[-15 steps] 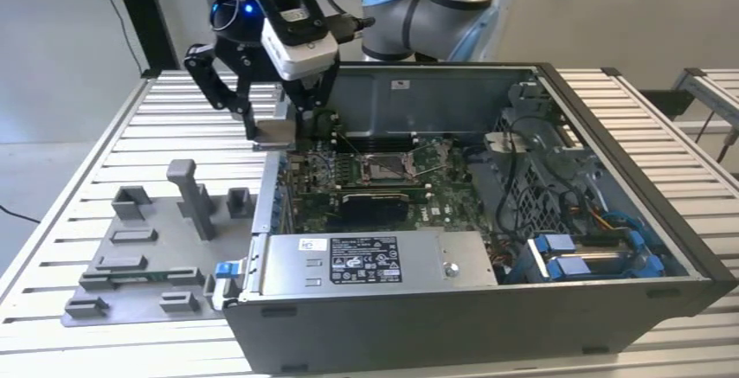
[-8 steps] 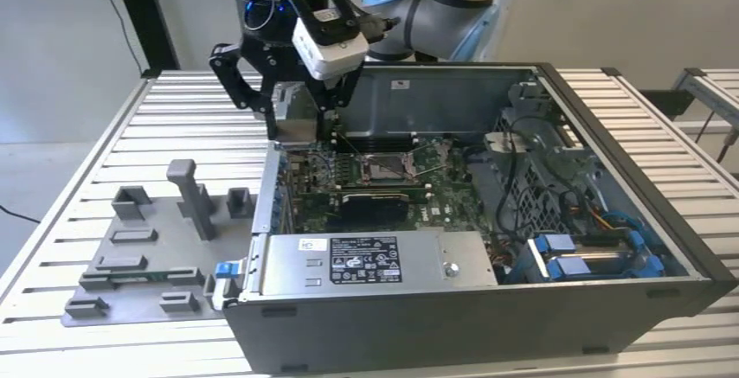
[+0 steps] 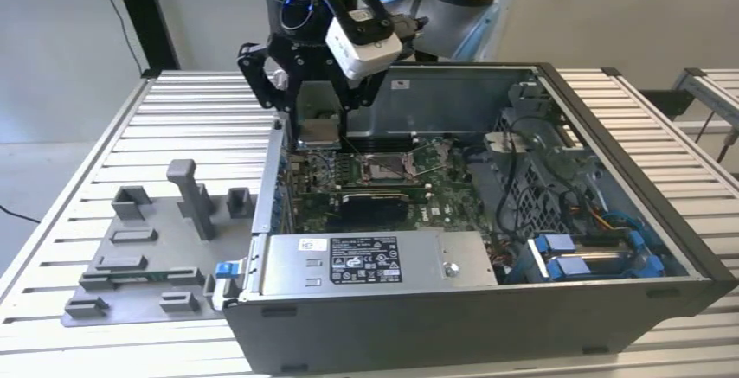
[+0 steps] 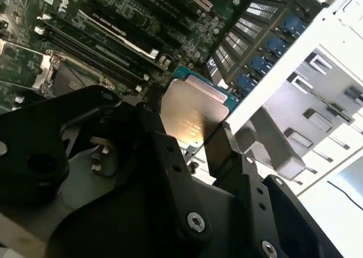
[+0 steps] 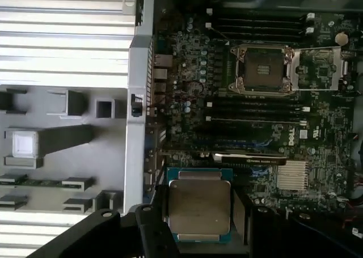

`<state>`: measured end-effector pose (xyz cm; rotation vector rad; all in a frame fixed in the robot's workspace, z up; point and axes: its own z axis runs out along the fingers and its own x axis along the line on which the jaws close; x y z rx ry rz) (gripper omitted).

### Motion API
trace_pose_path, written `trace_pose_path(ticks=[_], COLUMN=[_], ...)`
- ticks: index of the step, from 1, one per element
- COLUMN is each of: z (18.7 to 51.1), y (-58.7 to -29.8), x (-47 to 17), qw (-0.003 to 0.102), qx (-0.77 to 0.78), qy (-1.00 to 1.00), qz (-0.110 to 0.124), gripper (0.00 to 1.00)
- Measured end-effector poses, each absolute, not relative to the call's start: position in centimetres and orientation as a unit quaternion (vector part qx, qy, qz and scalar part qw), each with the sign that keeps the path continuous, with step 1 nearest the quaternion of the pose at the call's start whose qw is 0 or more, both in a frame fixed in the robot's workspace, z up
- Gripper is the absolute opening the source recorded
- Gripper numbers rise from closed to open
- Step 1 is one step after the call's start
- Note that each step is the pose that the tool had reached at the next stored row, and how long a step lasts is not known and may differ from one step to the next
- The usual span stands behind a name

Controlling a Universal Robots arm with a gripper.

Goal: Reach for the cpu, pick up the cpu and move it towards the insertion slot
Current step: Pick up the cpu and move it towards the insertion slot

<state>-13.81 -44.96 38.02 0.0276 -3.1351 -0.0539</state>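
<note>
My gripper is shut on the cpu, a small square chip that hangs over the open computer case's wall at the exterior view's left. In both wrist views the cpu shows its silvery face with a teal edge, clamped between the black fingers. The insertion slot is a square metal-framed socket on the green motherboard, with its cover plate swung open beside it. In the exterior view the slot lies inside the case, lower than the cpu and toward that view's right.
A grey fixture plate with upright blocks lies on the slatted table outside the case. Inside the case are memory slots, a power supply, cables and blue drive bays. The case walls rise around the board.
</note>
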Motion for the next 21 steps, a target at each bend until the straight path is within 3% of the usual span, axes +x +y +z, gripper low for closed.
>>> trace_pose_path(ticks=[21], z=[38.0], y=[-45.0], x=[-5.4], qw=[0.003], qx=[0.009], qy=[-1.000], qz=[-0.017], gripper=[0.00])
